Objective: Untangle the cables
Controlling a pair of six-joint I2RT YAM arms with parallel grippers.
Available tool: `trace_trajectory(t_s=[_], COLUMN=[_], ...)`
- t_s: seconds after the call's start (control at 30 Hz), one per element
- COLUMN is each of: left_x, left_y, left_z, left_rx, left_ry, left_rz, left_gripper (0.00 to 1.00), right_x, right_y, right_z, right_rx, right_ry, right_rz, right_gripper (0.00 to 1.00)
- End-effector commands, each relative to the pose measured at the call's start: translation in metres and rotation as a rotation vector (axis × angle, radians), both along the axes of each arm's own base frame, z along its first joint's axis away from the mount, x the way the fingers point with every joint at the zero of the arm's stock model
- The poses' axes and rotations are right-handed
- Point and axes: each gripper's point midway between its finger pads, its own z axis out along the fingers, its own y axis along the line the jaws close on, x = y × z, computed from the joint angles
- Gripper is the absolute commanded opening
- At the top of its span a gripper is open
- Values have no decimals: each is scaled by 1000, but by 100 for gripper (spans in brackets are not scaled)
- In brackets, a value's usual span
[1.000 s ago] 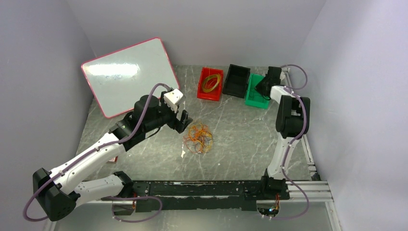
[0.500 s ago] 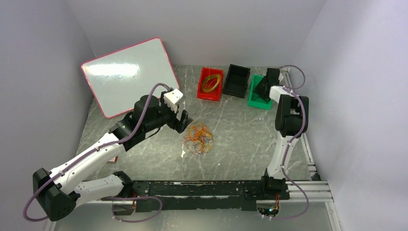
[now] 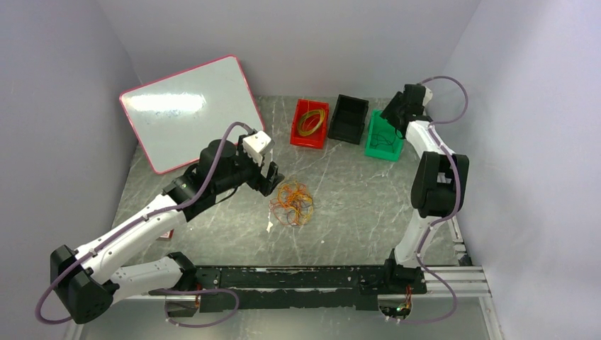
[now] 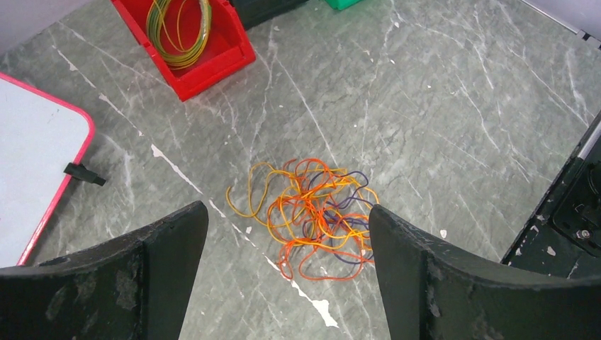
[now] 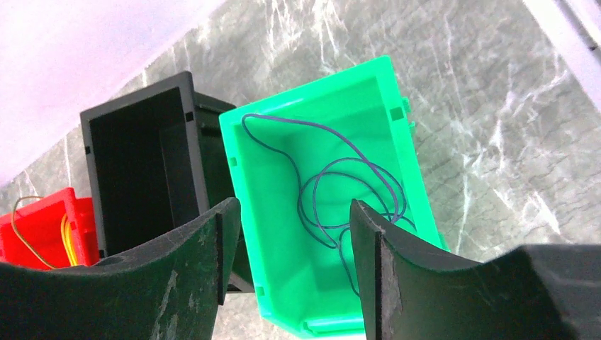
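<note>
A loose tangle of thin yellow, orange-red and dark purple cables (image 3: 293,203) lies on the grey marbled table (image 3: 354,212), near the middle of the top view. The left gripper (image 3: 271,178) sits just beside the tangle, at about its 10 o'clock. From the left wrist the cables (image 4: 312,216) show between the two black fingers (image 4: 170,248), which are spread wide and hold nothing (whether they touch the table cannot be told).

Three small bins stand in a row toward 12 and 1 o'clock of the tangle, well apart from it:
- a red plastic bin (image 3: 307,143) with a yellow-green wire coil (image 3: 312,122) inside
- a black plastic bin (image 3: 349,118)
- a green plastic bin (image 3: 381,152)

The right gripper (image 3: 393,113) hangs over the far end of the green plastic bin, its jaws parted and gripping nothing. In the right wrist view a single dark purple wire (image 5: 340,191) lies looped on the floor of that bin (image 5: 312,95).

A pink-framed white board (image 3: 188,110) sits at 10 o'clock of the table.
</note>
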Motion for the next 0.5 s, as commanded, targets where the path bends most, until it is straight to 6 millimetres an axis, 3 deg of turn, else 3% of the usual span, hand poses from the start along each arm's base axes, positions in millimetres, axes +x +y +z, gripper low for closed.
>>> trace_trajectory(t_s=[0.0, 0.17, 0.27, 0.33, 0.47], left_x=[2, 2, 2, 1, 1], left_y=[-2, -4, -4, -4, -3], left_z=[6, 4, 4, 4, 1], left_rx=[-14, -20, -23, -23, -16], left_ry=[-1, 10, 13, 12, 19], left_rz=[0, -5, -3, -2, 0], left_gripper=[88, 88, 87, 87, 87], right_x=[4, 38, 56, 65, 70], right_y=[-12, -17, -17, -18, -27], right_z=[26, 39, 25, 15, 8], right_rx=[-60, -89, -92, -101, -112], right_ry=[-57, -73, -47, -30, 22], right_rz=[-22, -1, 23, 36, 26], right_gripper=[61, 61, 59, 53, 51])
